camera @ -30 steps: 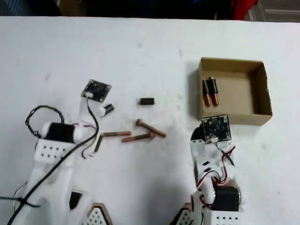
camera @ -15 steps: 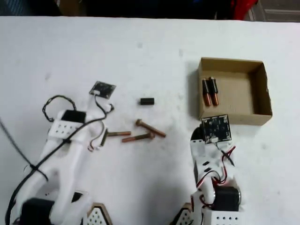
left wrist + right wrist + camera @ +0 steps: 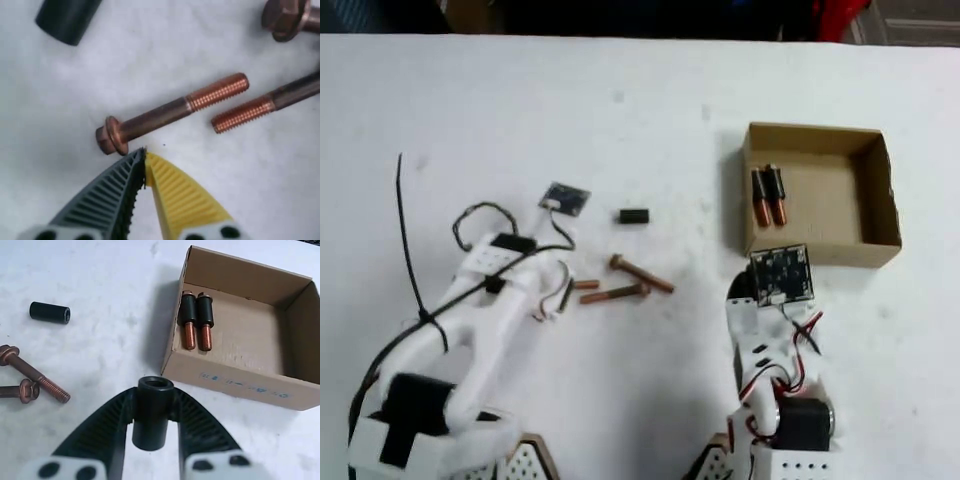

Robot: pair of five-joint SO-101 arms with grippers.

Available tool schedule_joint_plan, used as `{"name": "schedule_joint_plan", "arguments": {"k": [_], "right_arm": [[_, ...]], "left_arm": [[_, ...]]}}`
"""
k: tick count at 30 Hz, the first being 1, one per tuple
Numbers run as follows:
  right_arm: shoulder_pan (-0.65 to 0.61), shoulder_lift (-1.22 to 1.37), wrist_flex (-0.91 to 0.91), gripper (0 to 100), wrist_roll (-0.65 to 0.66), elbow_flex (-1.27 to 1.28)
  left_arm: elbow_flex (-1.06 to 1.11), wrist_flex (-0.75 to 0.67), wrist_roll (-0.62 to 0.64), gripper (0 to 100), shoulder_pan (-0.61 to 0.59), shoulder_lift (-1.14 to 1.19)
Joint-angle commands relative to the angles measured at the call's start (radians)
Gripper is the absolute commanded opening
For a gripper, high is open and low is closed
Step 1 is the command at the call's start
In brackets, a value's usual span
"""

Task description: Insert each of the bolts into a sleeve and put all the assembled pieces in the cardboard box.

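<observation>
- White table [image 3: 650,100] fills the high view, with a dark room past its far edge.
- On it the left arm [image 3: 470,320] lies diagonally toward the middle. The right arm [image 3: 770,340] stands just short of the box, and from above its wrist board [image 3: 781,274] hides its gripper from me.
- At the far right sits the cardboard box [image 3: 875,190], open at the top.
- Inside, two assembled pieces [image 3: 769,197] lie parallel against the box's left wall, black sleeves toward the far side and copper threads toward the arms. My right wrist camera shows them more plainly [image 3: 196,320].
- Mid-table, the first bolt [image 3: 586,285] is half covered by the left gripper [image 3: 565,292]. My left wrist camera shows it whole [image 3: 170,112], its head just beside the tips of the pressed-together jaws [image 3: 144,152].
- Alongside it, the second bolt [image 3: 615,293] lies roughly left-right, head to the right. Only its threaded end [image 3: 245,112] shows at the wrist.
- Beyond that, the third bolt [image 3: 642,274] lies diagonally, head far-left.
- At the wrist camera's edge, a dark cylinder [image 3: 67,17] is cut off.
- Farther back, the loose sleeve [image 3: 634,216] lies with its long axis left-right.
- My right gripper [image 3: 153,397] pinches the held sleeve [image 3: 152,420] upright, bore upward.
</observation>
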Motion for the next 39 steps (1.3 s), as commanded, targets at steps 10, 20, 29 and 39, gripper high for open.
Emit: {"name": "schedule_joint_plan", "arguments": {"k": [10, 20, 29, 39], "right_arm": [[0.012, -0.012, -0.025, 1.7, -0.011, -0.006], [0.01, -0.012, -0.025, 1.7, -0.011, -0.006], [0.012, -0.012, -0.051, 1.7, -0.011, 0.018], [0.007, -0.012, -0.081, 1.7, 0.051, 0.048]], "left_arm": [[-0.054, -0.229, 0.11, 2, -0.002, 0.07], [-0.123, -0.195, 0.367, 12, -0.002, 0.076], [-0.126, -0.189, 0.537, 24, -0.002, 0.076], [-0.133, -0.259, 0.647, 24, -0.004, 0.077]]}}
